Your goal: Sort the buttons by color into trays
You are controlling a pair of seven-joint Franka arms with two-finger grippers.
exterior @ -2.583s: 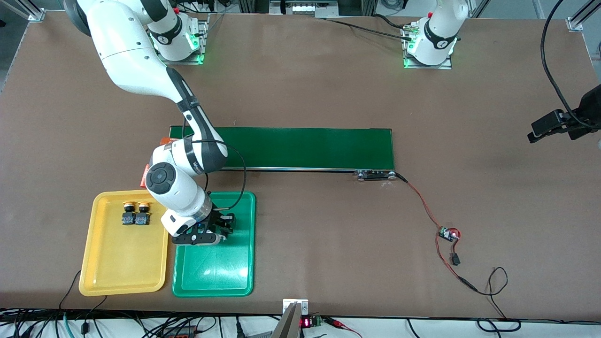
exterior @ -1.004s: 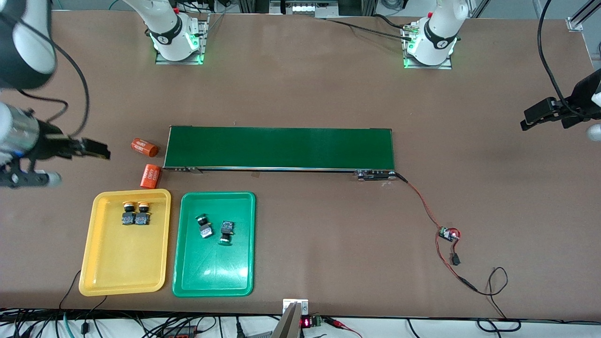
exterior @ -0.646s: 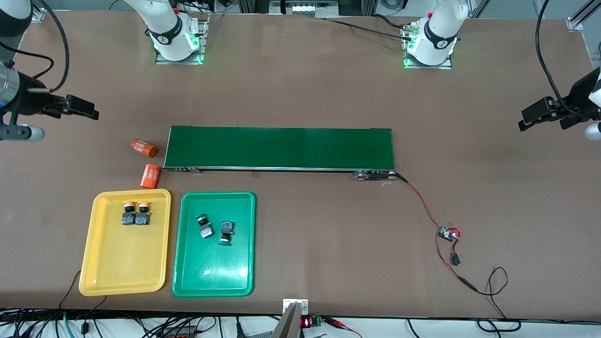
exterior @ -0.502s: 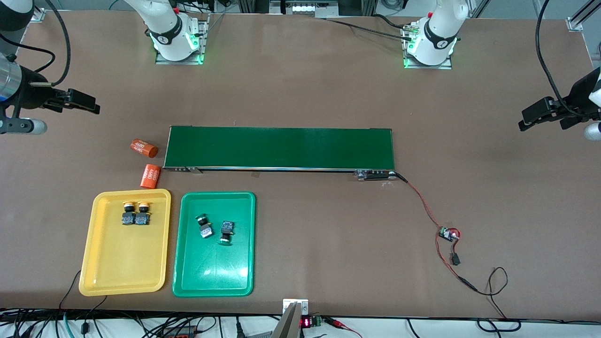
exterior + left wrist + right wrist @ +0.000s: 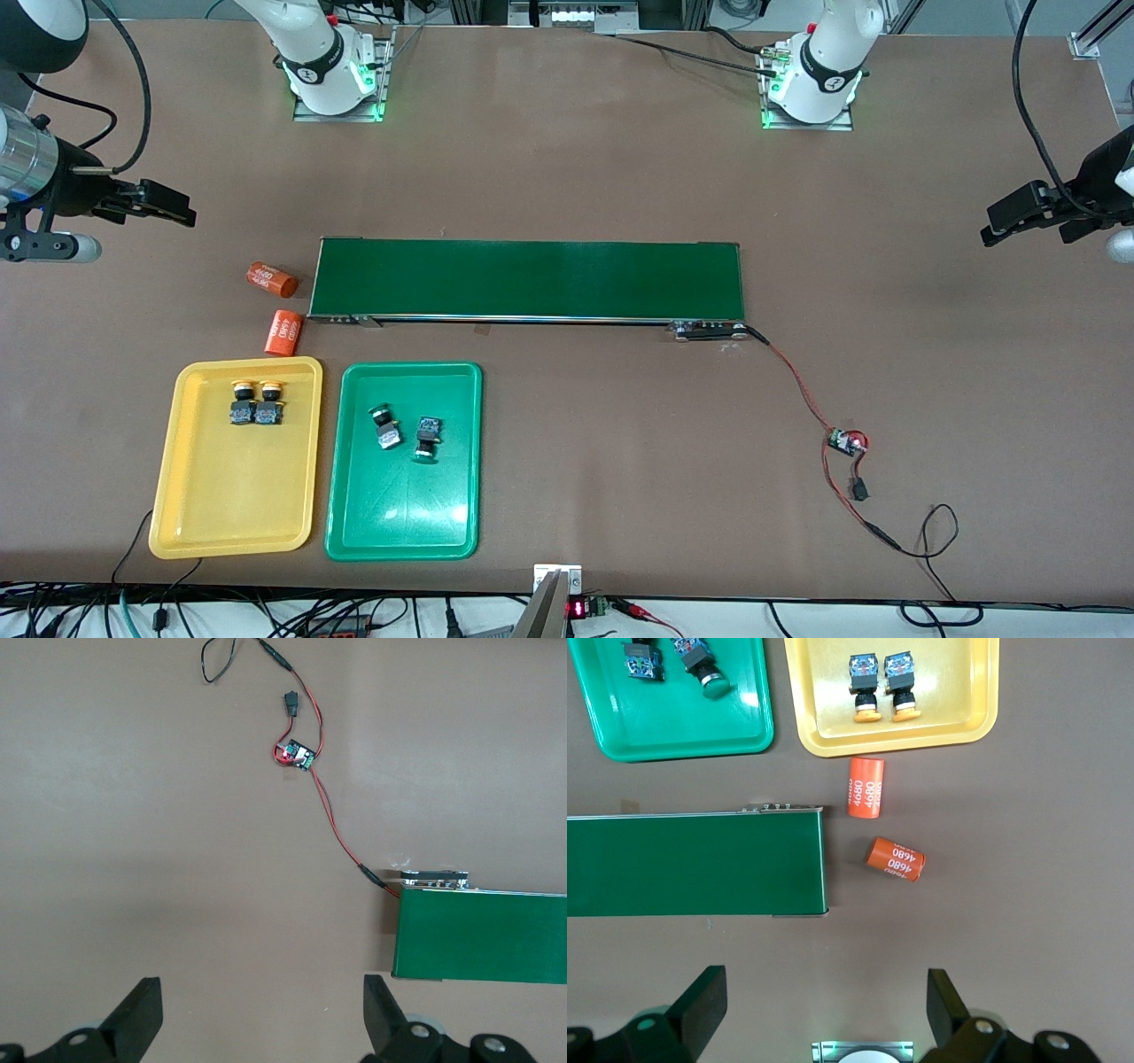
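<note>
Two yellow-capped buttons [image 5: 242, 401] [image 5: 269, 401] lie side by side in the yellow tray [image 5: 230, 487], at its end farther from the front camera. Two green-capped buttons [image 5: 384, 428] [image 5: 427, 438] lie in the green tray [image 5: 399, 505] beside it. My right gripper [image 5: 168, 208] hangs open and empty over bare table at the right arm's end. The right wrist view looks down between its fingers [image 5: 700, 1005] on both trays [image 5: 673, 718] [image 5: 895, 742] and all the buttons [image 5: 866, 687] [image 5: 700, 660]. My left gripper [image 5: 1001, 221] waits open and empty over the left arm's end [image 5: 261, 1010].
A long dark green conveyor belt [image 5: 527, 279] crosses the table's middle. Two orange cylinders [image 5: 271, 278] [image 5: 283, 332] lie between its end and the yellow tray. A red wire runs from the belt to a small circuit board [image 5: 846, 440]. Cables hang along the table's front edge.
My right gripper has left the green tray, where a second green button now lies, and has swung up toward the right arm's end. The left gripper has barely shifted.
</note>
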